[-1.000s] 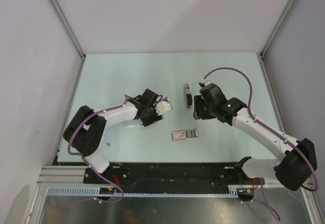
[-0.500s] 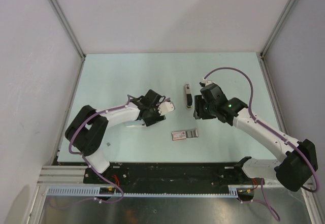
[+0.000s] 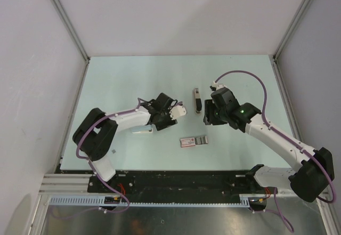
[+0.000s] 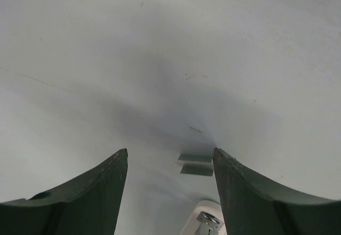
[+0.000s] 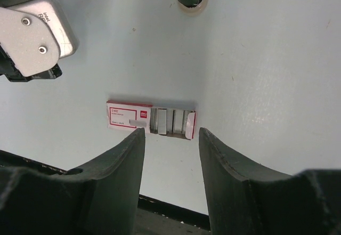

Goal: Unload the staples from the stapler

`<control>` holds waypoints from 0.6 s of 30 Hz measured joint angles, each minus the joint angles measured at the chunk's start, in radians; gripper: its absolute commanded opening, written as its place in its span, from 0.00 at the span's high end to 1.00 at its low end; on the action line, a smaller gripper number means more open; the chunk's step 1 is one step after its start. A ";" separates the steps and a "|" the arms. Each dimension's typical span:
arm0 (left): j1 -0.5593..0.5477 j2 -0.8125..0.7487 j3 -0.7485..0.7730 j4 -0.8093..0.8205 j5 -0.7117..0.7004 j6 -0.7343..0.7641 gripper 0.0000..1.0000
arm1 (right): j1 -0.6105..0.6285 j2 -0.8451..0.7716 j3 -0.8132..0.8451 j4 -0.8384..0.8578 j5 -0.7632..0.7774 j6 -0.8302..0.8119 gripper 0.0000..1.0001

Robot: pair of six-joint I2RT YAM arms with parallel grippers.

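Now the stapler (image 3: 197,100) lies flat on the tabletop (image 3: 122,80) — near the right tool (image 5: 170,139), apart from it. Both tools — left (image 4: 170,160) too — are released, grasping nothing.

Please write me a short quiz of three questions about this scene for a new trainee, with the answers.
1. True or false: the stapler lies on the table, held by no gripper.
2. In the right wrist view, what shows just between the fingertips of the right gripper? A: staple box. B: stapler. C: pen.
3. Fill in: the left gripper is ____.
Key: 1 true; 2 A; 3 open.
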 measured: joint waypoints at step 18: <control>0.014 0.058 0.062 0.019 -0.053 0.007 0.30 | -0.006 -0.008 -0.003 0.000 0.002 0.000 0.50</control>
